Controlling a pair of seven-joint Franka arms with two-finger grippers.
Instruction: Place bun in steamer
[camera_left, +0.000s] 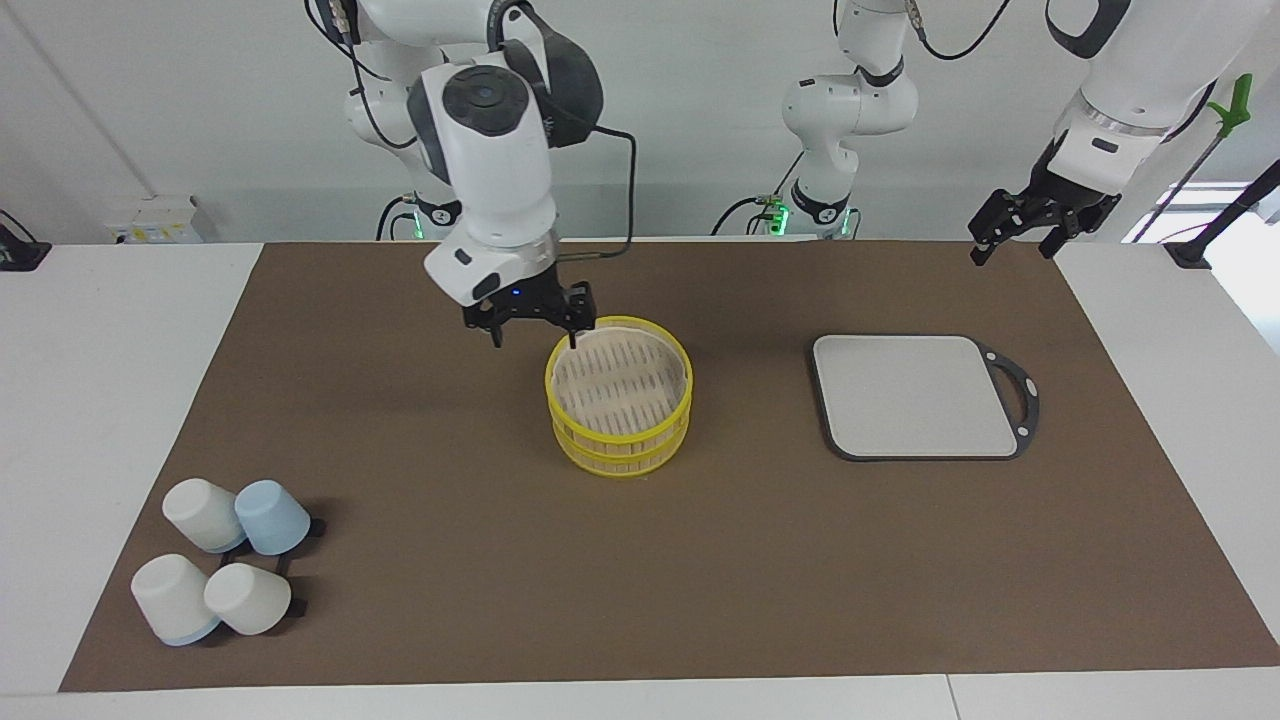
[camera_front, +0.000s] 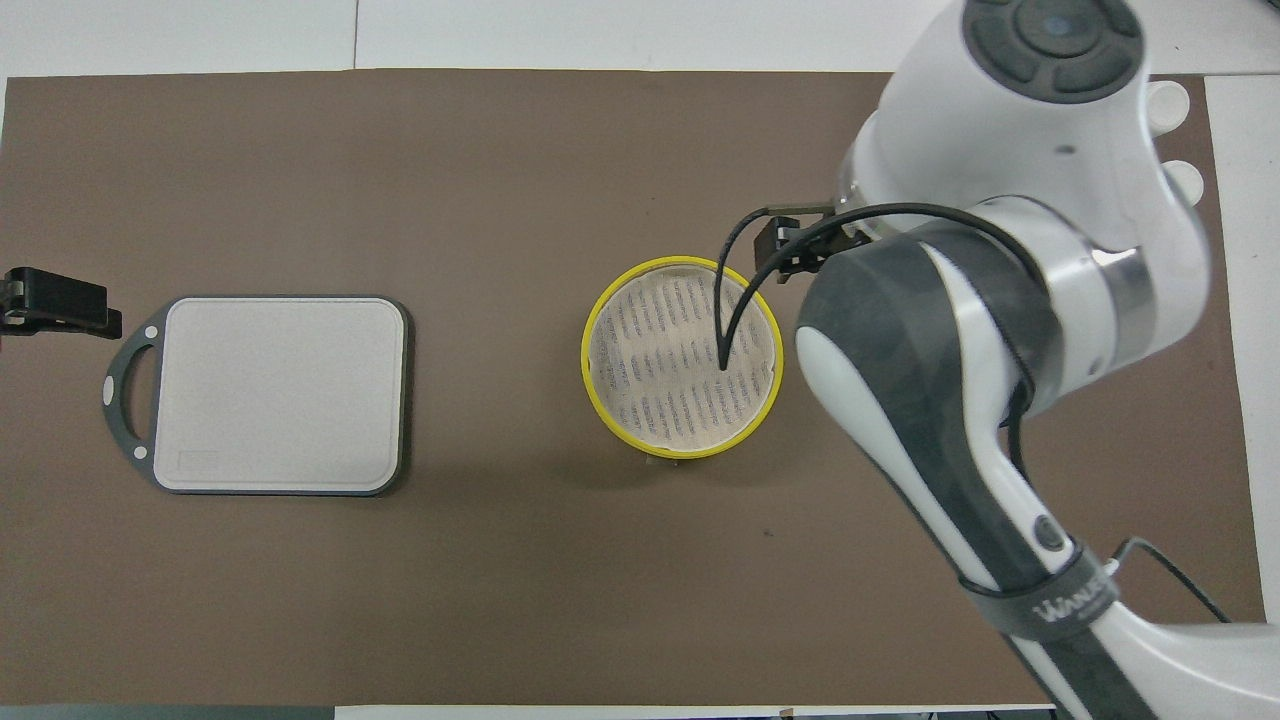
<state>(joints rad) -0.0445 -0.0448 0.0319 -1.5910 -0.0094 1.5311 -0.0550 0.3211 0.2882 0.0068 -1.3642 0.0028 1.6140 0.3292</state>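
The steamer (camera_left: 561, 391) is a round yellow-rimmed basket of two stacked tiers in the middle of the brown mat; it also shows in the overhead view (camera_front: 586, 352). Its pale slatted floor is bare in both views. The bun does not show in either view. My right gripper (camera_left: 535, 337) is open and empty, well above the steamer's rim on the side toward the right arm's end; part of it shows in the overhead view (camera_front: 790, 245). My left gripper (camera_left: 1020, 245) is open and waits raised over the mat's corner at the left arm's end.
A flat grey square tray (camera_left: 915, 395) with a dark handle lies toward the left arm's end, also in the overhead view (camera_front: 280, 395). Several white and pale-blue cups (camera_left: 225, 565) stand upside down at the right arm's end, far from the robots.
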